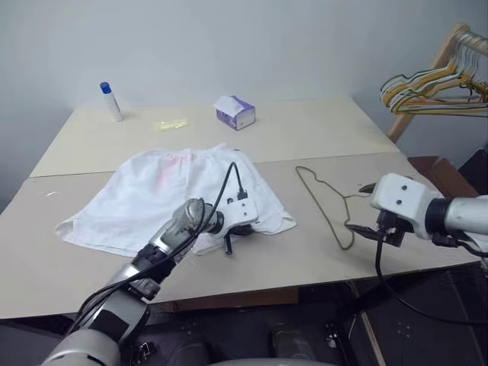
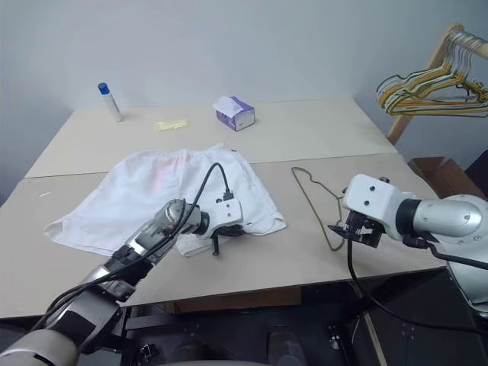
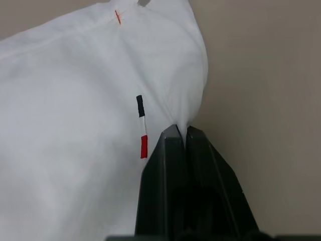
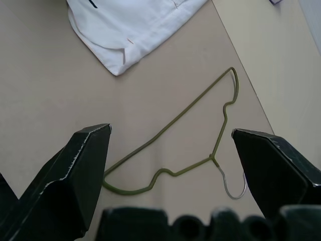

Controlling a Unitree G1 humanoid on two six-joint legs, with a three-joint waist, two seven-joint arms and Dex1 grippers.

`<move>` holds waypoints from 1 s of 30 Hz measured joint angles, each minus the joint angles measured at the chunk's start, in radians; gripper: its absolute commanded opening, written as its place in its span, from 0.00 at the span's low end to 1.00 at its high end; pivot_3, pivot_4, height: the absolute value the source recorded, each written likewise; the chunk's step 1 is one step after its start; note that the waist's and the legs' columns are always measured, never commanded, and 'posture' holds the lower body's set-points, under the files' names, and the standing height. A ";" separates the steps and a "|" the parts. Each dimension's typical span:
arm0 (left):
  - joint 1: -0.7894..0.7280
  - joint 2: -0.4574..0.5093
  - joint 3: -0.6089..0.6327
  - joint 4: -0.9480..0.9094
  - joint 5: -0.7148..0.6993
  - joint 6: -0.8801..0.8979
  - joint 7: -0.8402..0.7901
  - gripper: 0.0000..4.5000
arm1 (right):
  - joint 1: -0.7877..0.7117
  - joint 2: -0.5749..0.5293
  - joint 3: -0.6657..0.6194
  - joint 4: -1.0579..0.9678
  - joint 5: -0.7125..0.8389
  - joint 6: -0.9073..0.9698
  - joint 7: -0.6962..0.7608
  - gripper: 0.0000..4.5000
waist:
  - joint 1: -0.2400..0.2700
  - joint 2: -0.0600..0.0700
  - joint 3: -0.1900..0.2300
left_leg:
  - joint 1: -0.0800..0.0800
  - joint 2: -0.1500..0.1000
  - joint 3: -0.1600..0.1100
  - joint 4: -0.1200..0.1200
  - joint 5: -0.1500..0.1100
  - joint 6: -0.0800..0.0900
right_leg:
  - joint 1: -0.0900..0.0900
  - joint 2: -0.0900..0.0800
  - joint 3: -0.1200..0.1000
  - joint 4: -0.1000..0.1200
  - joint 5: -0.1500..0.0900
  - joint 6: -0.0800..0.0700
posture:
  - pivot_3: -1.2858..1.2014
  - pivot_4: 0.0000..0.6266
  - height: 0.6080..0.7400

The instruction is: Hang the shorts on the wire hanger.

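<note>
Item one, the shorts [image 1: 171, 194]: white cloth, spread flat on the tan table [image 1: 320, 133], gathered waistband at the far side, a faint pink tint near the top middle. In the left wrist view I see a small dark, white and red striped tab and a short orange stitch near a hem. The near-right hem corner is folded and bunched.

Item two, the left gripper [image 3: 181, 131]: I read its two black fingers as pressed together with a pinch of the shorts' edge caught between the tips, at that near-right corner, low on the table.

Item three, the wire hanger [image 4: 193, 145]: thin olive-green wire with notched shoulders and a silvery hook. It lies flat on the table to the right of the shorts, clear of the cloth with bare table between them.

Item four, the right gripper [image 4: 170, 145]: fingers spread wide, empty, held above the hanger's near end; from its wrist camera the hanger sits framed between the two fingers, not touched.

Other stock: a purple tissue box [image 1: 235, 113], a white bottle with blue cap [image 1: 111, 101], a yellow wrapper [image 1: 171, 124], all at the table's far side; a bunch of coloured hangers [image 1: 435, 88] on a wooden rack at the right.
</note>
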 measured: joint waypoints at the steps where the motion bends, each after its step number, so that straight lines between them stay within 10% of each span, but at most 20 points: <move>1: 0.023 0.040 0.004 -0.042 -0.006 -0.003 -0.030 0.00 | -0.004 0.000 0.005 0.002 0.000 -0.003 0.000 1.00 | -0.001 0.000 0.000 | -0.001 0.000 0.000 0.000 0.000 0.000 | -0.002 0.000 0.000 0.000 0.000 0.000 | 0.48 0.00 1.00; 14: 0.113 0.487 0.192 0.127 -0.043 -0.339 -0.292 0.00 | -0.068 0.058 0.087 0.081 -0.018 -0.066 -0.001 1.00 | 0.033 0.000 0.000 | -0.005 0.000 0.002 0.000 0.000 0.000 | -0.008 0.000 0.000 0.002 0.000 0.000 | 0.51 0.00 1.00; 23: 0.078 0.479 0.266 0.285 -0.094 -0.435 -0.413 0.59 | -0.074 0.102 0.079 0.080 0.011 -0.067 -0.005 1.00 | 0.067 0.000 0.000 | -0.007 0.000 0.002 0.001 0.000 0.000 | -0.009 0.000 -0.001 0.002 0.000 0.000 | 0.50 0.00 1.00; 30: 0.190 0.647 0.293 0.053 -0.428 -0.361 -0.613 0.99 | -0.068 0.105 0.073 0.081 0.012 -0.068 -0.017 1.00 | 0.052 0.000 0.000 | -0.007 0.001 0.002 0.001 0.000 0.000 | -0.010 0.000 0.000 0.003 0.000 0.000 | 0.50 0.00 1.00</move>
